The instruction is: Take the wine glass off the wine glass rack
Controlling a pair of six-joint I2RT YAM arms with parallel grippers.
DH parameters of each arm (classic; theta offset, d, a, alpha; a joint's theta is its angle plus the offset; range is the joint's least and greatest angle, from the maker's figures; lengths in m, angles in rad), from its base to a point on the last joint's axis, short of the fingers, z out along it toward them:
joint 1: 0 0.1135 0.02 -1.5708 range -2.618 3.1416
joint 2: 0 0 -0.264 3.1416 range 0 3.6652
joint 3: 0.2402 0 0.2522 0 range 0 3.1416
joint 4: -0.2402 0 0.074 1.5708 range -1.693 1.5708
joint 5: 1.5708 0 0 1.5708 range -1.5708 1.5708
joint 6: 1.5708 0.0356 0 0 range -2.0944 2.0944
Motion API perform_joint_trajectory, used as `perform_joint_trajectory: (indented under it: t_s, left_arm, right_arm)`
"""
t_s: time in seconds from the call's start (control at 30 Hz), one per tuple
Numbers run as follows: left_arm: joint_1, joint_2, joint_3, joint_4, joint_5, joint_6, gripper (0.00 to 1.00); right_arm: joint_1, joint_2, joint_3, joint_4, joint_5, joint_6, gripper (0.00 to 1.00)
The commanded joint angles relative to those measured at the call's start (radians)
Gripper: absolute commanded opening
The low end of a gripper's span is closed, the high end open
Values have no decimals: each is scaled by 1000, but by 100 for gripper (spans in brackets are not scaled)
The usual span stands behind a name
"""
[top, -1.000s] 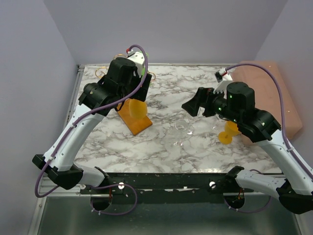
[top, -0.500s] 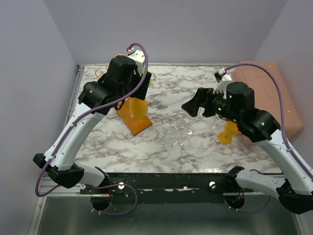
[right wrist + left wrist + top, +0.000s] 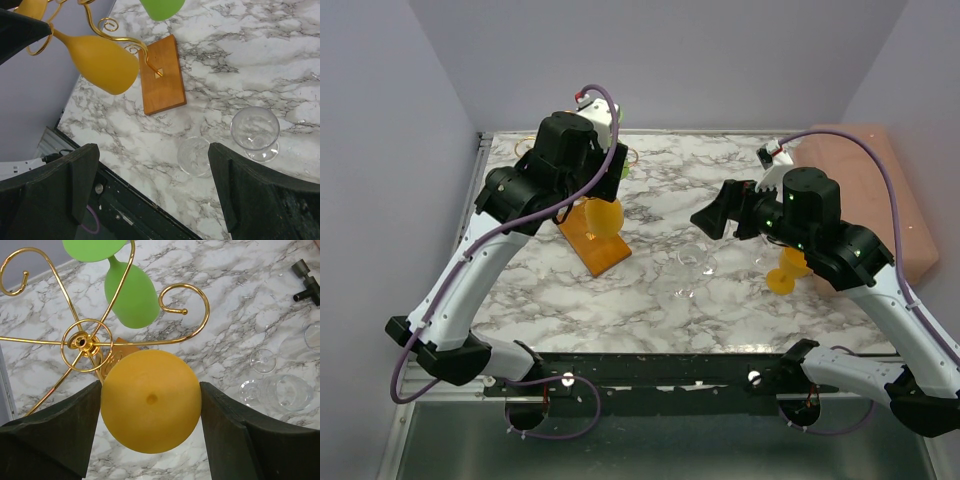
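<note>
Over on the left side of the marble table, the left gripper was clamped on the yellow wine glass. Both dark fingers were touching its round yellow end, one on each side, with no gap I could see. The glass was up in the wine glass rack, right beside the little gold hub where the scroll arms meet. From the right wrist view it hung tilted, stem running up and to the left past the gold curls, bowl angled down over the wooden base. Couldn't tell if it was resting on the wire or only in the grip.

A green glass hung from another arm of the same rack, just behind the yellow one.

Meanwhile the right gripper was hovering over the middle of the table with its claw spread wide and nothing in it. Below it sat two clear glasses, close together on the marble and well apart from the base. Another yellow glass sat on the table by the right arm, and a pink block lay along the right edge.
</note>
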Motion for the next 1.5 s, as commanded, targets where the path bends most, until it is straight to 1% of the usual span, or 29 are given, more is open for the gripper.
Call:
perform_joint_trajectory:
  t_s: [0.0, 0.3, 0.73, 1.0, 1.1, 1.3, 1.47]
  left_arm:
    - [-6, -42, -9, 39, 20, 0, 63]
    - [-17, -59, -31, 46, 49, 14, 63]
    - [-29, -98, -61, 32, 136, 51, 63]
    - [-31, -117, -60, 16, 143, 44, 63]
    - [-31, -131, -73, 11, 122, 42, 63]
    - [-31, -156, -102, -7, 37, 42, 63]
    - [-31, -147, -89, -31, -44, 39, 63]
  right_arm:
    - [-3, 5, -7, -9, -31, -15, 100]
    - [-3, 8, 3, -20, -31, -21, 100]
    - [-3, 22, 25, -18, -41, -30, 100]
    - [-4, 23, 22, -21, -41, -31, 100]
    - [-3, 19, 17, -19, -41, -31, 100]
    - [-3, 19, 11, -13, -46, -29, 100]
    - [-3, 23, 11, -10, -51, -24, 100]
